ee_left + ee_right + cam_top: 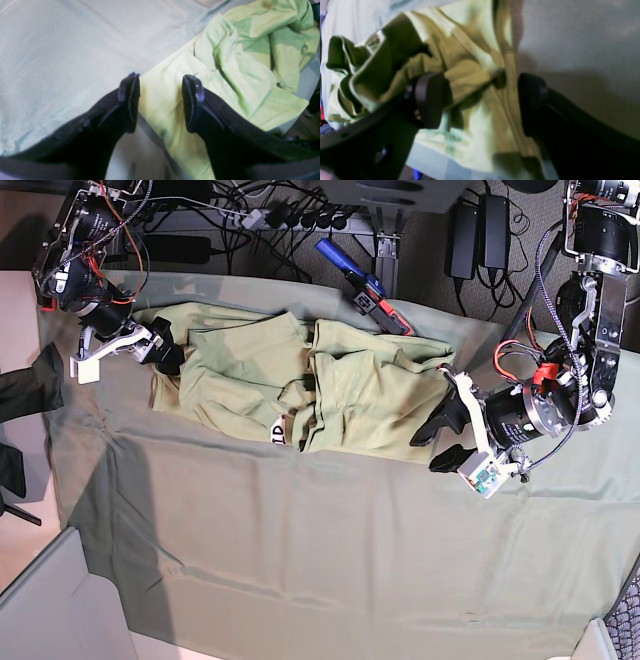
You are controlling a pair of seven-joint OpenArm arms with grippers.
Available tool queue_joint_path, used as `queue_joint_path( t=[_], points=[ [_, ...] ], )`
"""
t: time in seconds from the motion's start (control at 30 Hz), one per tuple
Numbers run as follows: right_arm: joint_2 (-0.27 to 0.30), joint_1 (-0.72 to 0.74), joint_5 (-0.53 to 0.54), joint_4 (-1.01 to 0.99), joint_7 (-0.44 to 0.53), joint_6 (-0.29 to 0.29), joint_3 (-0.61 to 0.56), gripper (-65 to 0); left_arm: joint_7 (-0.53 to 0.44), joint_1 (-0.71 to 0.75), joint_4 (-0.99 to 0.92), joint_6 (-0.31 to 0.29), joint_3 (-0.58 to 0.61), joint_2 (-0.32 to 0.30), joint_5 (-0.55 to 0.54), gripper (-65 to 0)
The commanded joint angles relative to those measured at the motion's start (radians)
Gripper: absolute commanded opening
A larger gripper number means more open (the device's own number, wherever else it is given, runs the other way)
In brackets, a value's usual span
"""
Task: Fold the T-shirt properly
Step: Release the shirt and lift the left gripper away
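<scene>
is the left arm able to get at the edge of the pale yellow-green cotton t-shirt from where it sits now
Probably yes. The left gripper is open directly over the edge of the pale yellow-green cotton T-shirt, fabric showing between its jaws, and nothing lies in between on the grey-green table cloth.

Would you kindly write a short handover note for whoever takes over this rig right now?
Left gripper: jaws open, straddling an edge of the T-shirt, nothing held.
Right gripper: jaws open over the shirt's other end, nothing held.
T-shirt: rumpled and bunched on the table cloth, stretched between the two arms along the far side.
Done: no tidy fold visible.
Left: grasp, flatten the shirt, then make all folds.
</scene>
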Motion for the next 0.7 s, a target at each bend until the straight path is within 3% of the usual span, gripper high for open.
queue_joint_path(
  t=[0.0,0.3,0.37,0.47,0.67],
  points=[
    [0.014,0.008,0.006,0.013,0.015,0.079,0.004,-20.5,-0.022,-0.013,0.019,-0.002,-0.002,-0.005,-0.017,-34.5],
    [0.014,0.008,0.018,0.013,0.016,0.079,0.002,-22.5,-0.022,-0.013,0.019,-0.001,-0.002,-0.005,-0.035,-34.5],
    [0.014,0.008,0.029,0.013,0.024,0.079,0.002,-35.6,-0.022,-0.013,0.019,-0.002,-0.002,-0.005,-0.036,-34.5],
    [0.014,0.008,0.029,0.013,0.067,0.079,0.002,-63.2,-0.022,-0.013,0.019,-0.001,-0.002,-0.005,-0.036,-34.5],
    [0.016,0.013,-0.067,0.013,0.141,0.079,0.003,-65.0,-0.023,-0.014,0.028,-0.003,-0.05,-0.005,-0.169,-34.5]
  ],
)
